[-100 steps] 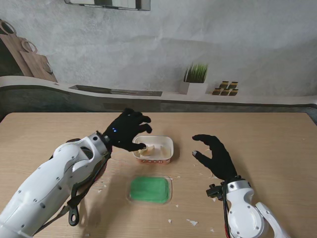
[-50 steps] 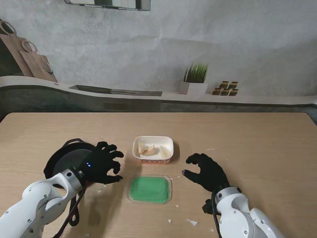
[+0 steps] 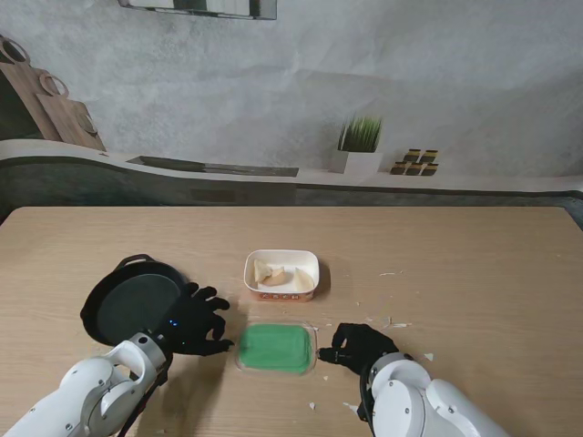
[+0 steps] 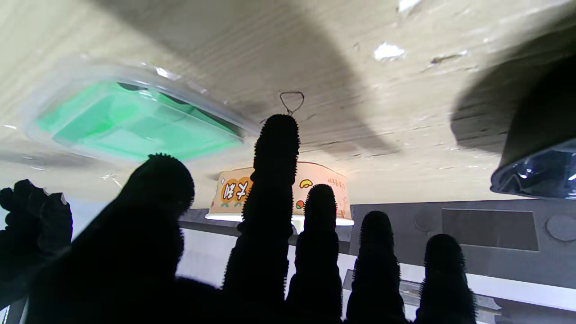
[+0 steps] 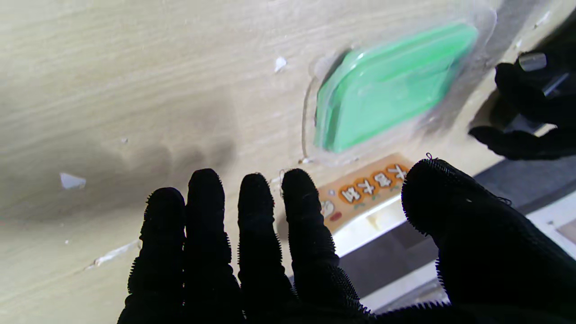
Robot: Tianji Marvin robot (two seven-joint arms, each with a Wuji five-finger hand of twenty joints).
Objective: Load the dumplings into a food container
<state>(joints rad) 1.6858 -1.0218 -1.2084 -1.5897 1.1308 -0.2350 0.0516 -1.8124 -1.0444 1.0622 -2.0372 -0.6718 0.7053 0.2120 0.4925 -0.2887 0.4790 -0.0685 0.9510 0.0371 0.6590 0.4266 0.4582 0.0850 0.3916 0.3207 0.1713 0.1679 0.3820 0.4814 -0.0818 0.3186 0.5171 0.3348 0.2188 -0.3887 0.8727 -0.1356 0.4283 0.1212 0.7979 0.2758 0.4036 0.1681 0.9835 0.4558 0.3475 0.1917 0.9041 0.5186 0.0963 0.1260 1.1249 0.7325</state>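
there is one white food box [image 3: 281, 275] with three dumplings [image 3: 275, 273] in it, one green lid [image 3: 276, 348], one black pan [image 3: 134, 301], one little plant [image 3: 359, 144] far back, two black hands [image 3: 193, 321], and many tiny white bits [image 3: 352, 409] on one wooden table [image 3: 474, 264].

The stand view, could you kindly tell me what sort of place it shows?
Probably a mock kitchen or food-prep demo space: a wooden table holds a black pan and a food container of dumplings, with a potted plant on the counter ledge against a grey wall.
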